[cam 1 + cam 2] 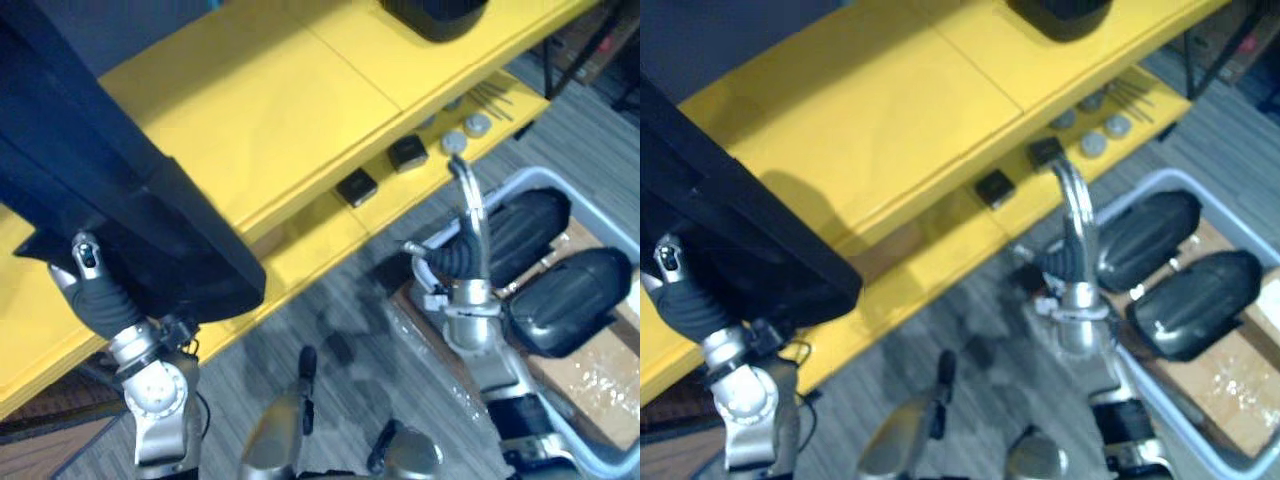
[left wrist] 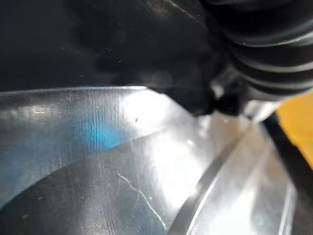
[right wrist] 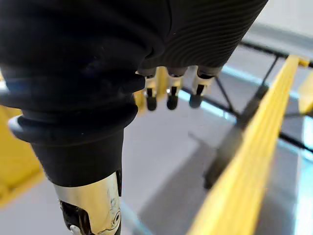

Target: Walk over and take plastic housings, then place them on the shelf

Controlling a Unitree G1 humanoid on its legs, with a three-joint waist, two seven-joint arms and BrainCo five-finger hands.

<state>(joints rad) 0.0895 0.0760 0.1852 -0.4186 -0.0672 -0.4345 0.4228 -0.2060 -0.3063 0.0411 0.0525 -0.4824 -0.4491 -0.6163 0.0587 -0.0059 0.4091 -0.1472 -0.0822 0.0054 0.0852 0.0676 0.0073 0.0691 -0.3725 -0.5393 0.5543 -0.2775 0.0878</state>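
Left hand (image 1: 100, 295) sits at the near edge of the yellow shelf (image 1: 300, 100), its dark wrist cover pressed under a large black plastic housing (image 1: 110, 190) - how the hand holds it is hidden, so I am not able to say. This housing covers the near-left part of the top board and its corner hangs over the front edge. Whether it already rests on the board I cannot tell. To the right of it the top board is bare and wide, up to a dark object (image 1: 435, 15) at the far end.

Right hand (image 1: 462, 255) is lifted beside the lower board (image 1: 320, 235), with the fingers (image 1: 470, 205) straight and holding nothing. Just beside it stands a grey bin (image 1: 1170, 180) on the floor (image 1: 330, 320), with two more housings (image 1: 525, 225) (image 1: 570, 300) lying side by side inside.

On the lower board - well apart from both hands - lie two small black blocks (image 1: 357, 187) (image 1: 408, 153) and some silver discs (image 1: 455, 142).
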